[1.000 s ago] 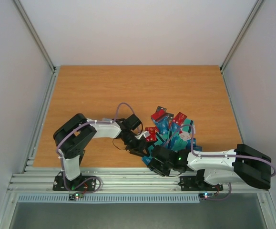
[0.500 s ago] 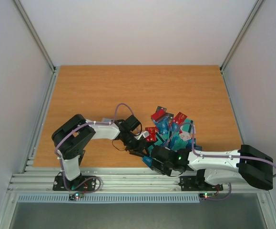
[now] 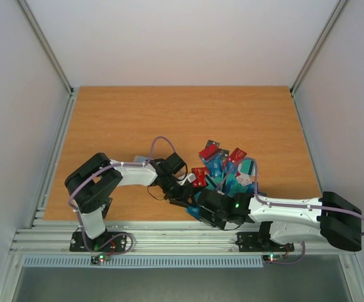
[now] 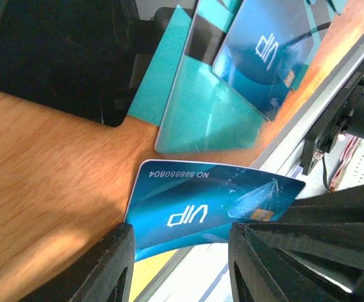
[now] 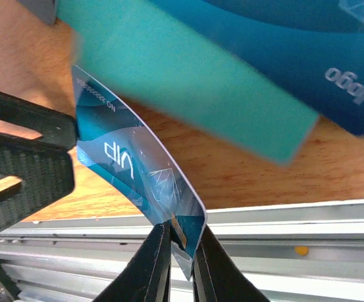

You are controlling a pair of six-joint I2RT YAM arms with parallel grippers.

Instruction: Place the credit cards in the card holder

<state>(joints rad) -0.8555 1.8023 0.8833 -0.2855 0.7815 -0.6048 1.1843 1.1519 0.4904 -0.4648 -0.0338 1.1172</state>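
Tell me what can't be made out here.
Card holder: in no view; in the top view, the arms cover their meeting spot.
Blue VIP card: top view, mostly hidden beneath them.
Whether the left jaws grip it: left wrist view, the fingers hide the contact.
Piled cards, their print: top view, too small.

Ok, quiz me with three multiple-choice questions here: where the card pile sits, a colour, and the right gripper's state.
1. On the table, the card pile lies: A at the far left corner; B near the near edge; C against the far edge.
2. The VIP card in the right gripper is: A red; B black; C blue.
3. The right gripper is: A wide open; B shut on the card's corner; C shut, empty.
Answers: B, the top view shows it there; C, the right wrist view shows blue; B, it pinches the corner.
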